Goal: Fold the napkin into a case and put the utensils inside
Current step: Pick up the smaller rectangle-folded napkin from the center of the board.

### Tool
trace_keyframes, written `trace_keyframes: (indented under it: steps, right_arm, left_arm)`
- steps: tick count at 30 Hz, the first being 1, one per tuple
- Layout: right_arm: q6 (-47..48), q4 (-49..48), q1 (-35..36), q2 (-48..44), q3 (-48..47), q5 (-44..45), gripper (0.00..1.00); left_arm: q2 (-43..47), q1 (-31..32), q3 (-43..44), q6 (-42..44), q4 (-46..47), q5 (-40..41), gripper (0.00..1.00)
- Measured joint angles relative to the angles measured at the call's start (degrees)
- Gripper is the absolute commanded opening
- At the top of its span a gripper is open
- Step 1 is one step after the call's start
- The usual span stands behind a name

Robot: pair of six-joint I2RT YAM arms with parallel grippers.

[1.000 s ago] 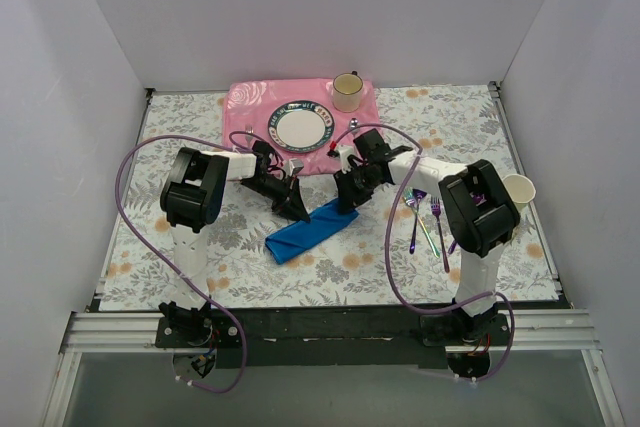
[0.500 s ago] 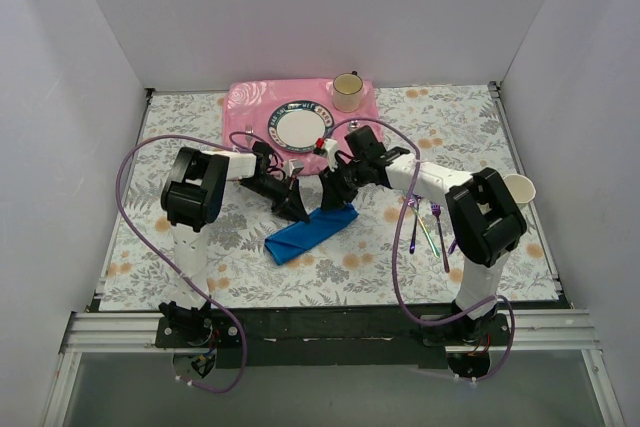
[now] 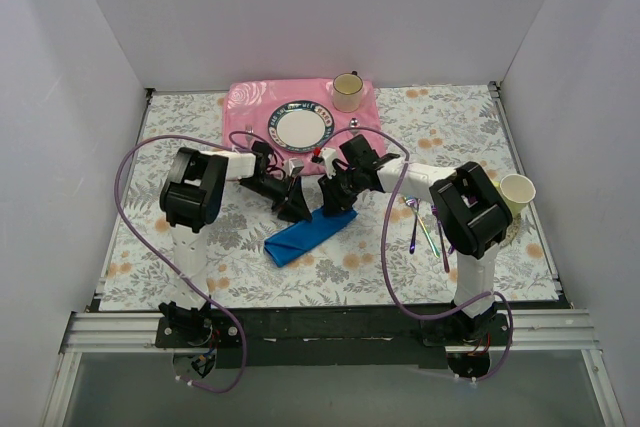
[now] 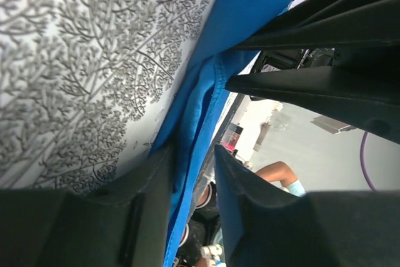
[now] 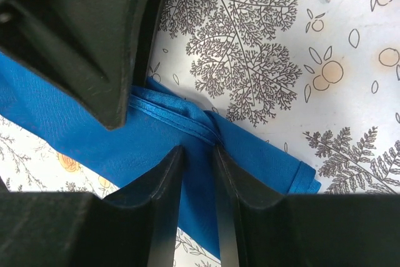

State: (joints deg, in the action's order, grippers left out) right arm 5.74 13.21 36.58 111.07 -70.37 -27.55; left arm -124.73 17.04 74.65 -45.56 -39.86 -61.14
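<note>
Near the middle of the desk (image 3: 250, 277) lies the napkin (image 3: 305, 234), folded to a narrow blue strip whose long axis runs aslant from its near-left end to its far-right end. Both arms meet at the strip's far edge: the left arm (image 3: 240, 167) reaches in from the left and the right arm (image 3: 420, 175) from the right, their jaws just beside each other over the cloth. In the left wrist view the left jaws stand a little parted, released, with the hemmed edge of the napkin running loose through the gap. In the right wrist view the right jaws straddle a stitched ridge of the cloth with only a slim gap; whether they pinch it or merely stand over it I cannot tell. The utensils (image 3: 425, 232) lie well apart from the napkin, toward the right edge of the desk, between the cloth and the upper part of the right arm, so that arm is the nearer one to fetch them. The strip looks folded but unfilled; the next move likely turns on its far-right end, which faces the cutlery.
</note>
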Motion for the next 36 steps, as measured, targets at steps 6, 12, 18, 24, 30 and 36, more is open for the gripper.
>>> trace_keyframes:
  steps: [6,12,18,24,30,36]
  right_arm:
    - [-0.6,-0.9,0.3,0.0,0.0,1.2,0.32]
    - [-1.0,-1.5,0.4,0.0,0.2,2.0,0.32]
    - [-1.1,-2.4,0.4,0.0,0.6,1.9,0.32]
    - [-1.4,-2.8,0.4,0.0,0.7,1.9,0.32]
    - [-1.9,-3.0,0.4,0.0,0.7,1.9,0.32]
    - [-2.4,-3.1,0.4,0.0,0.7,1.9,0.32]
  left_arm:
    - [2.5,-1.6,-0.3,0.8,0.6,2.2,0.38]
    - [4.2,-4.5,0.2,2.6,0.9,6.4,0.4]
    - [4.2,-4.5,1.4,3.8,0.8,7.8,0.43]
    - [3.8,-3.7,2.1,5.8,0.4,7.0,0.43]
    - [3.3,-1.4,0.9,6.1,0.9,4.8,0.41]
    - [2.9,-0.2,-0.1,5.6,1.8,3.5,0.29]
